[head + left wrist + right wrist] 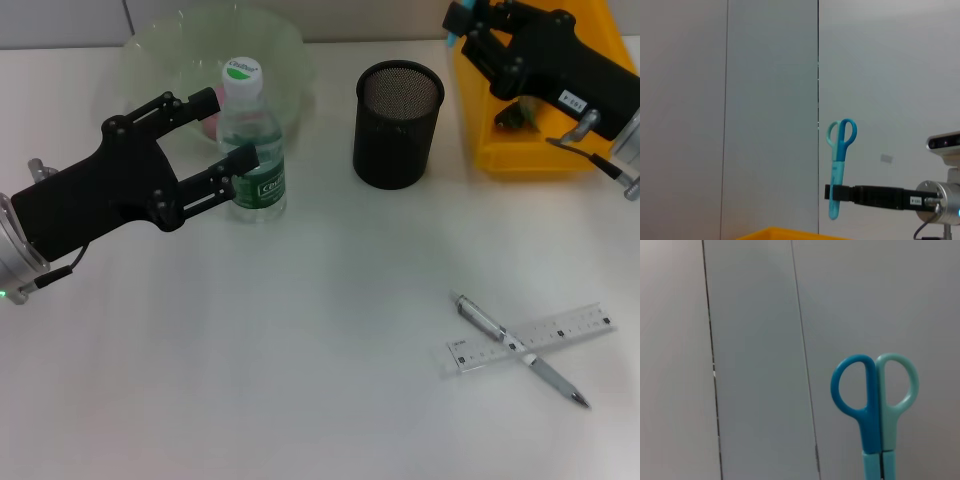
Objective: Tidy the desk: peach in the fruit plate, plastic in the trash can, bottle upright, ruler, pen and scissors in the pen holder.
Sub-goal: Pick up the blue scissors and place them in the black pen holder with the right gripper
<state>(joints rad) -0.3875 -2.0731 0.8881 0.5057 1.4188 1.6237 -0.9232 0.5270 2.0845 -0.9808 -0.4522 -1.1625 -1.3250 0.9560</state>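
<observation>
Green and white is the label on the bottle (250, 150), but I cannot read its writing; the cap is white with a green mark. It stands upright on the desk (300, 380), lower than my left jaws (229, 128), which are spread wide. Behind it is the clear fruit plate (285, 45), with something pink inside, mostly hidden.

My right jaws (834, 192) are closed on the blue scissors (839, 165), handles up, high above the yellow trash can (520, 150). In the head view only a blue tip shows at the top edge.

Black mesh pen holder (397, 124) stands between bottle and can. Near the front right, the pen (520, 350) lies across the ruler (530, 338); its marks are too small to read.
</observation>
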